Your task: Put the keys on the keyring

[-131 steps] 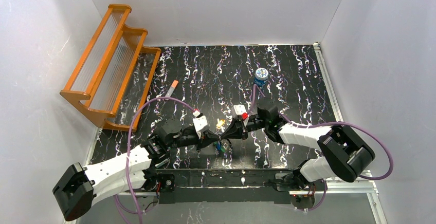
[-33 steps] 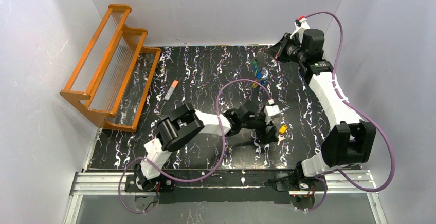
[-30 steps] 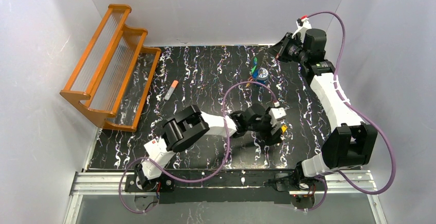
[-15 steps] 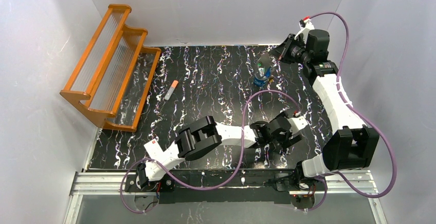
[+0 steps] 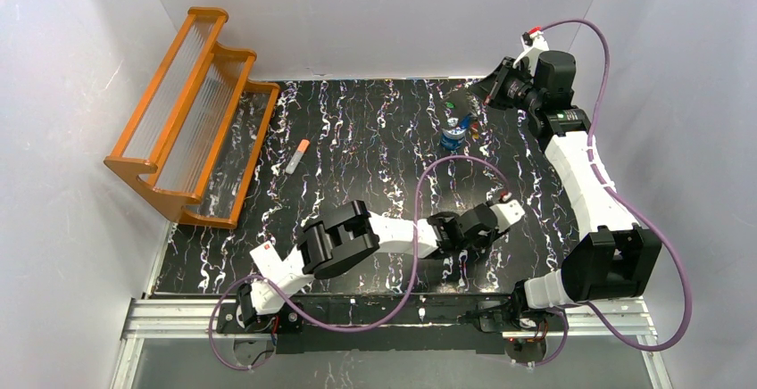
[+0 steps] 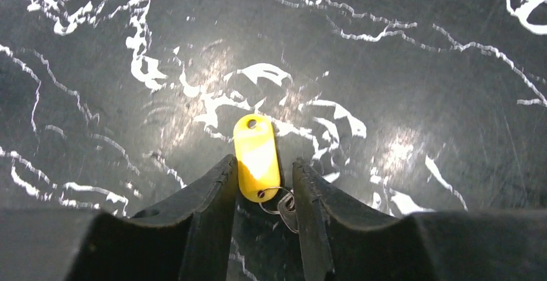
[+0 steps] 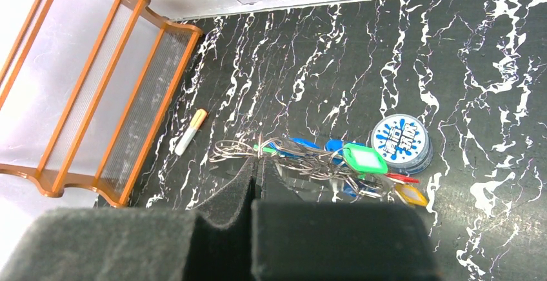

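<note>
The left gripper (image 6: 264, 160) is low over the near right part of the table (image 5: 357, 139). Its 2 fingers are apart and straddle 1 yellow key (image 6: 257, 155) that lies flat, with a small wire loop and metal blade at the tag's near end, between the fingers. The right gripper (image 7: 253, 168) is held high at the far right corner, fingers pressed together on the keyring (image 7: 227, 149), a thin pale loop. The other keys (image 7: 351, 162), with green, blue, red and yellow tags, hang from it in a bunch near a round blue tin (image 7: 401, 140). The step in hand looks like picking up the loose key. To do it well, the fingers should close on the tag's long edges, low enough to catch the thin plastic without scraping the table. They should also be centred so the tag does not pivot or slip out, and leaving the small loop end free would likely help threading. The surface is glossy black with white marble streaks, hard and probably slippery, with glare patches near the tag. White walls (image 5: 375, 14) enclose it. An orange rack (image 5: 192, 108) stands at the far left, and an orange-tipped tube (image 7: 191, 131) lies near it, well apart from both grippers.
</note>
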